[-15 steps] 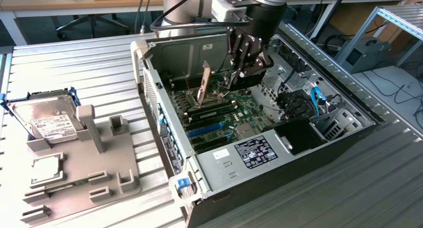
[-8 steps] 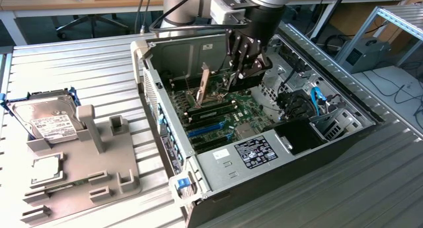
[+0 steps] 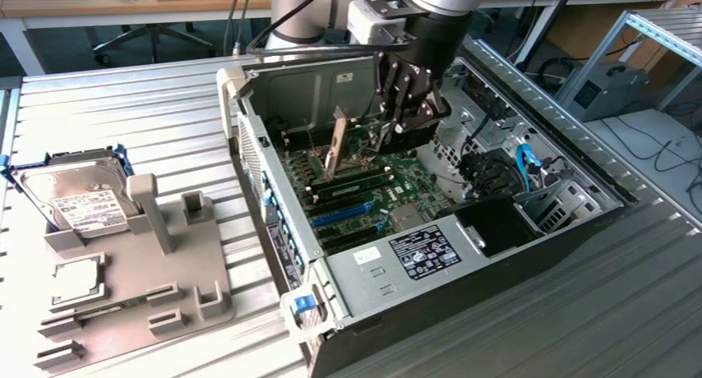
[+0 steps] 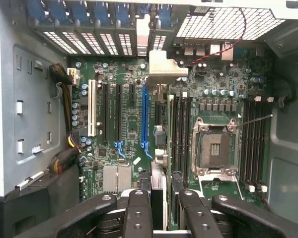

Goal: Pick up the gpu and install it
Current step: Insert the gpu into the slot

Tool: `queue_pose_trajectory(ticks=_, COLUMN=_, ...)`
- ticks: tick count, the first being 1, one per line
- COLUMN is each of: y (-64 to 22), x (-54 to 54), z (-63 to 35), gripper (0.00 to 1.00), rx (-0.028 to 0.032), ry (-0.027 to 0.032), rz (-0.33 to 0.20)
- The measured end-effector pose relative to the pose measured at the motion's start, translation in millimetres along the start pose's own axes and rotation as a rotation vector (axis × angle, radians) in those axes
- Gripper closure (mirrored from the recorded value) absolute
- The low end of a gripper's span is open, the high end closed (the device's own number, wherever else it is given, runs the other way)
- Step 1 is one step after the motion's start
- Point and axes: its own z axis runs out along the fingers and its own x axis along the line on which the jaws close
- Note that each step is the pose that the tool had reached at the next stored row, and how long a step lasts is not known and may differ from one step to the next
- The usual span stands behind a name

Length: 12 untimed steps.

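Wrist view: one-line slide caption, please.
End effector gripping the gpu edge-on over the motherboard inside the open PC case, near the long blue slot.

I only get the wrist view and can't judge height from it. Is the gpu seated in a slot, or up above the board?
Observer: Not seated, by the look of it: the gripper holds the gpu above the motherboard, clear of the slots.
Operator: Anything lying outside the case?
Observer: Yes, a grey tray on the exterior view's left, with a hard drive resting in it.
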Motion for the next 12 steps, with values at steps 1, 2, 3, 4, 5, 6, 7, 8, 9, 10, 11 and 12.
queue_pose_trajectory(ticks=1, y=0.5, x=0.9, z=0.2, gripper=0.73, rx=0.0, ry=-0.0001, rz=0.0)
queue_pose_trajectory(ticks=2, y=0.8, x=1.5, z=0.3, gripper=0.73, rx=0.0, ry=0.0, rz=0.0)
queue_pose_trajectory(ticks=3, y=1.1, x=2.0, z=0.5, gripper=0.73, rx=0.0, ry=-0.0001, rz=0.0)
queue_pose_trajectory(ticks=4, y=1.3, x=2.5, z=0.7, gripper=0.73, rx=0.0, ry=-0.0001, rz=0.0)
queue_pose_trajectory(ticks=5, y=1.5, x=3.0, z=0.8, gripper=0.73, rx=0.0, ry=0.0, rz=0.0)
queue_pose_trajectory(ticks=6, y=1.7, x=3.5, z=1.1, gripper=0.73, rx=0.0, ry=-0.0001, rz=0.0)
queue_pose_trajectory(ticks=7, y=1.9, x=3.9, z=1.4, gripper=0.73, rx=0.0001, ry=-0.0002, rz=0.0)
queue_pose_trajectory(ticks=8, y=2.0, x=4.2, z=1.8, gripper=0.73, rx=0.0001, ry=-0.0003, rz=0.0)
queue_pose_trajectory(ticks=9, y=2.2, x=4.5, z=2.0, gripper=0.73, rx=0.0, ry=-0.0001, rz=0.0)
queue_pose_trajectory(ticks=10, y=2.4, x=4.8, z=2.5, gripper=0.73, rx=0.0, ry=0.0, rz=0.0)
queue_pose_trajectory(ticks=11, y=2.6, x=5.1, z=2.9, gripper=0.73, rx=-0.0001, ry=0.0001, rz=0.0)
queue_pose_trajectory(ticks=12, y=2.6, x=5.2, z=3.3, gripper=0.73, rx=0.0, ry=0.0, rz=0.0)
